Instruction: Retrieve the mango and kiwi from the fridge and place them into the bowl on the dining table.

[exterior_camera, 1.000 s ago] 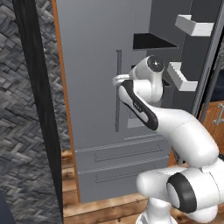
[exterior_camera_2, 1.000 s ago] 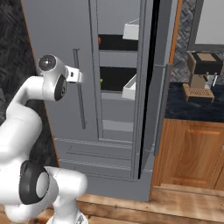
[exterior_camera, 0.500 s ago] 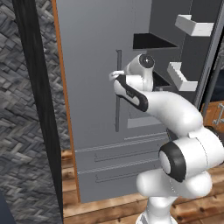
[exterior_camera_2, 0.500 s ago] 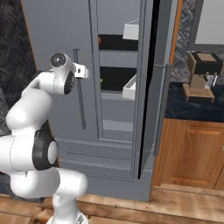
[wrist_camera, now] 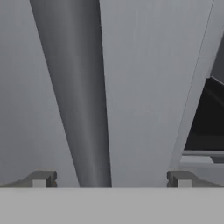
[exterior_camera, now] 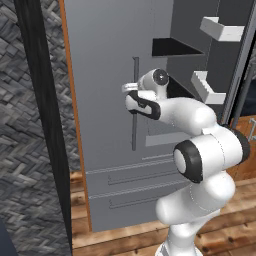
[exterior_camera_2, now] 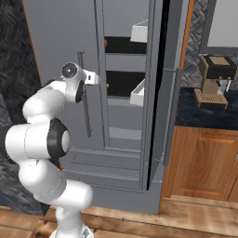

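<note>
- Grey fridge stands in front of the robot. Its left door is shut and its right door is swung open.
- One second ago the arm's elbow sat low and out to the side. Now the arm is bunched up close to the fridge, and the gripper has come right up to the left door's handle.
- That looks like the robot getting ready to grab this handle and pull the left door open. No fruit has been taken out yet.
- The hand view shows the handle as a thick grey bar rising between the two finger tips. The tips stand wide apart, one on each side of the bar, and they hold nothing.
- The right base view shows things the hand view cannot: dark shelves inside the fridge, white door shelves, and a small green dot and a small orange dot inside. These may be the kiwi and mango, but they are too small to tell.
- Far right, a coffee machine sits on a dark counter.
</note>
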{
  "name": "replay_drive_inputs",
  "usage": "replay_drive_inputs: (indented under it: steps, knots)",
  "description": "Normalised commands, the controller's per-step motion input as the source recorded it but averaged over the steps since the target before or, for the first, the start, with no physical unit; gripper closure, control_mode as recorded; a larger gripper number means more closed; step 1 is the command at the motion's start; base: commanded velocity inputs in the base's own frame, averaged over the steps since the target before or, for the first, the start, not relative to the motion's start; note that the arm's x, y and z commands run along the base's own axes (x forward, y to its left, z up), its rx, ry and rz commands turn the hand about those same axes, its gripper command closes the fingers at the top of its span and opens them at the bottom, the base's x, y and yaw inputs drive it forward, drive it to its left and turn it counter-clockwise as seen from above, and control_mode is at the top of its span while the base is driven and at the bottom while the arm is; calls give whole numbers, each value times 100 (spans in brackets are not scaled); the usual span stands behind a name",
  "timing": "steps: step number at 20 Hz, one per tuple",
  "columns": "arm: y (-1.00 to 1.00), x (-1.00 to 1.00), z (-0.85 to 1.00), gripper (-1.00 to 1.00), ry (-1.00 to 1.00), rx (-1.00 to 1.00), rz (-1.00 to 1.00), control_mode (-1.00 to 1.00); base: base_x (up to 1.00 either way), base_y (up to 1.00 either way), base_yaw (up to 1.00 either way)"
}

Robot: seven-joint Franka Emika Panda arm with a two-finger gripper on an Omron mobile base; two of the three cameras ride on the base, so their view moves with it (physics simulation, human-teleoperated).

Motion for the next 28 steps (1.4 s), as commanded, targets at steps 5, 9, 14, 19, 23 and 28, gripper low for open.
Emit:
replay_drive_inputs:
  steps: [5,9,14,19,23,28]
  knots:
    - [1,65,-10,-100,-1,0,0,-100,0,0,0]
    - [8,77,-2,-100,0,0,0,-100,0,0,0]
    - [16,77,0,100,11,0,0,-100,0,0,0]
    - [42,8,13,100,29,-2,0,-100,0,0,0]
    - [54,-48,27,100,34,-7,0,-100,0,0,0]
    - [63,-98,6,100,10,-1,0,-100,0,0,0]
